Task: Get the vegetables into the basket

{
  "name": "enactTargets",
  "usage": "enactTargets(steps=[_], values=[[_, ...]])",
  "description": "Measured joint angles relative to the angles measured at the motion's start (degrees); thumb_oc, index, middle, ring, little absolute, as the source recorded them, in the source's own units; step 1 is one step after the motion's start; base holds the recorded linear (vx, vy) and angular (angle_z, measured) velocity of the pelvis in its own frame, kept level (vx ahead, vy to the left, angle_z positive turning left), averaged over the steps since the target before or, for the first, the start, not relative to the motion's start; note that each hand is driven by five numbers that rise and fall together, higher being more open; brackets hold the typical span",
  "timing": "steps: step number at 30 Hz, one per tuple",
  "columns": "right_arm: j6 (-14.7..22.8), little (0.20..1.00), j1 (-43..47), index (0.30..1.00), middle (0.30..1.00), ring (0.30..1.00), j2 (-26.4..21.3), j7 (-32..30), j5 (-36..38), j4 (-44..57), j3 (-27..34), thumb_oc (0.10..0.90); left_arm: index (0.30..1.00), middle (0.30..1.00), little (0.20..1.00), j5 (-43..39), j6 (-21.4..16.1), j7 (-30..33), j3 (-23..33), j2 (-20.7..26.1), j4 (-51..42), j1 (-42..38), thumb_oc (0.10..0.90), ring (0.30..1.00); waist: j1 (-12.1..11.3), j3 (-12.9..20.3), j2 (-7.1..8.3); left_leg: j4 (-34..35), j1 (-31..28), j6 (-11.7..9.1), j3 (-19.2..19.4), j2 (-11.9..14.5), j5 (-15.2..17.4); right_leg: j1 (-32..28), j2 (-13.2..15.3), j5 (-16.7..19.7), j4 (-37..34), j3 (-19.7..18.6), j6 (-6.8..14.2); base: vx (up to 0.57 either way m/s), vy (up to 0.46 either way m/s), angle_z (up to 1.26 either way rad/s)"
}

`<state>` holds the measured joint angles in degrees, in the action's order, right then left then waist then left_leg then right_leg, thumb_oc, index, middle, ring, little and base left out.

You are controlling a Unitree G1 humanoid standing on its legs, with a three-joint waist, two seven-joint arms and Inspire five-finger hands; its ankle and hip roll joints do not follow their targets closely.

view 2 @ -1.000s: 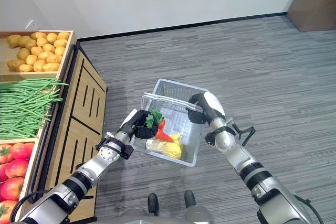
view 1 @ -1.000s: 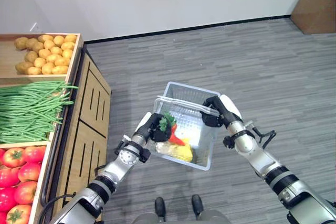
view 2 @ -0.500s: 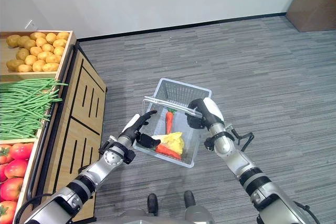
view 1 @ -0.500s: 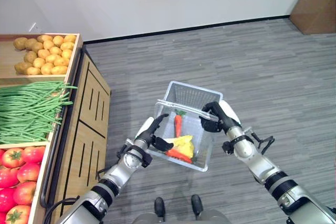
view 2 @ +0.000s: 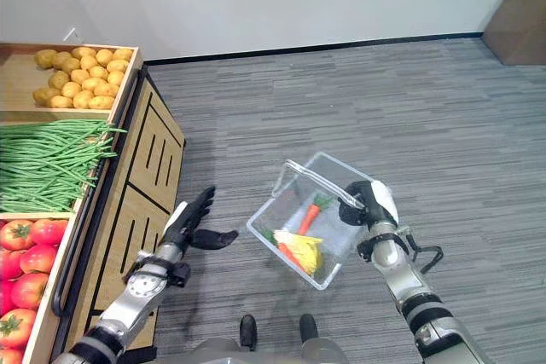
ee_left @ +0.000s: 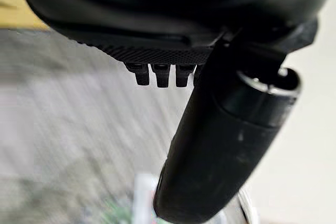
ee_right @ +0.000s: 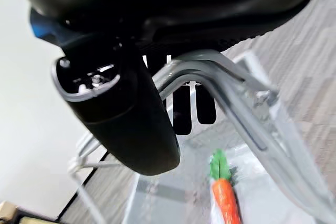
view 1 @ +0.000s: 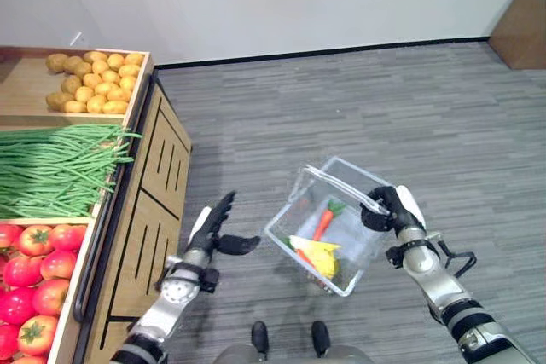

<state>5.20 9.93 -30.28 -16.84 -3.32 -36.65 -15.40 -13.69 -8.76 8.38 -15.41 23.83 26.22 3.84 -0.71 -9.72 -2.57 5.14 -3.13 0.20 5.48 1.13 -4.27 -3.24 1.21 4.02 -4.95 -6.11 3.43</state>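
Looks to me like we're between picks right now; the clear wire-framed plastic basket (view 1: 334, 236) already has an orange carrot with a green top (view 1: 324, 220) and a yellow bundle with something red under it (view 1: 315, 255) lying in the bottom; I'd call the job partly done, with more veg to fetch.

My right hand (view 1: 383, 208) has its fingers curled round the basket's metal handle (ee_right: 220, 82), carrying it off the grey floor, tilted a bit; my left hand (view 1: 215, 228) is empty, fingers straight and spread, thumb sticking out, hanging between the basket and the wooden produce stand (view 1: 141, 210).

Next move, I reckon: draw the empty left hand back down towards my body, away from the vegetables.
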Motion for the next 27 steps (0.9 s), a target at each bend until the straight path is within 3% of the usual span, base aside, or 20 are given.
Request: enactTargets(steps=[3, 5, 7, 11, 12, 18, 27], values=[[-0.4, 0.3, -0.62, 0.3, 0.3, 0.3, 0.02, -0.02, 0.03, -3.16, 1.36, 0.4, 1.0, 1.0, 1.0, -0.12, 1.39, 0.26, 2.23, -0.61, 7.98, 1.86, 0.9, 1.0, -0.12, 0.03, 0.02, -0.02, 0.35, -0.03, -0.13, -0.02, -0.03, 0.3, 0.02, 0.01, 0.0, 0.15, -0.02, 0.0, -0.001, 0.04], [-0.39, 0.3, -1.25, 0.3, 0.3, 0.3, 0.04, -0.46, -0.02, -6.3, 1.86, 0.4, 1.0, 1.0, 1.0, -1.45, 0.61, -0.09, 5.2, -3.94, 18.12, 2.57, 0.9, 1.0, -0.17, 0.18, 0.01, -0.03, 0.6, -0.06, -0.24, -0.09, -0.07, 0.49, 0.11, 0.01, 0.0, 0.27, 0.0, -0.01, -0.002, 0.02], [-0.7, 0.3, -1.24, 0.3, 0.3, 0.3, 0.05, -0.45, -0.04, -9.64, 1.95, 0.4, 1.0, 1.0, 1.0, -1.96, 2.79, 0.09, 5.03, -5.7, 23.63, 2.31, 0.9, 1.0, -0.25, 0.15, 0.26, -0.03, 0.79, -0.02, -0.47, -0.17, -0.14, 0.57, 0.16, -0.01, 0.01, 0.57, -0.05, 0.0, 0.0, 0.06], [-0.82, 0.3, -1.18, 0.3, 0.3, 0.3, 0.34, -0.46, 0.01, -15.41, 2.74, 0.4, 1.0, 1.0, 1.0, 2.35, 3.62, -0.21, 4.82, -7.56, 31.51, 1.73, 0.9, 1.0, -0.27, 0.25, 0.4, -0.02, 0.82, -0.05, -0.62, -0.16, -0.18, 0.59, 0.16, -0.07, 0.0, 0.74, -0.12, 0.0, -0.001, 0.01], [-0.18, 0.3, -1.21, 0.3, 0.3, 0.3, 0.61, -0.44, 0.04, -19.58, 2.88, 0.4, 1.0, 1.0, 1.0, 6.12, 3.04, 0.12, 5.08, -8.59, 38.02, -0.21, 0.9, 1.0, -0.35, 0.92, 0.49, -0.02, 0.78, -0.08, -0.63, -0.1, -0.17, 0.55, 0.12, -0.17, 0.0, 0.73, -0.26, 0.0, 0.0, 0.0], [0.7, 0.3, -1.25, 0.3, 0.3, 0.3, 2.29, -0.41, 1.59, -30.31, 5.39, 0.4, 1.0, 1.0, 1.0, 17.67, 3.31, 2.91, 3.19, -9.06, 43.24, -2.01, 0.9, 1.0, -0.3, 2.7, 0.83, -0.02, 0.74, -0.11, -0.43, 0.12, -0.15, 0.61, -0.08, -0.21, 0.0, 0.6, -0.37, 0.0, -0.011, -0.01], [-0.07, 0.3, -1.95, 0.3, 0.3, 0.3, 3.36, 0.44, 3.72, -38.89, 7.94, 0.4, 1.0, 1.0, 1.0, 20.68, 3.76, 3.9, 2.56, -10.14, 45.58, -2.37, 0.9, 1.0, -0.11, 4.46, 1.0, -0.02, 0.72, -0.13, -0.31, 0.14, -0.12, 0.65, -0.11, -0.29, -0.01, 0.49, -0.39, 0.0, -0.004, 0.0]])
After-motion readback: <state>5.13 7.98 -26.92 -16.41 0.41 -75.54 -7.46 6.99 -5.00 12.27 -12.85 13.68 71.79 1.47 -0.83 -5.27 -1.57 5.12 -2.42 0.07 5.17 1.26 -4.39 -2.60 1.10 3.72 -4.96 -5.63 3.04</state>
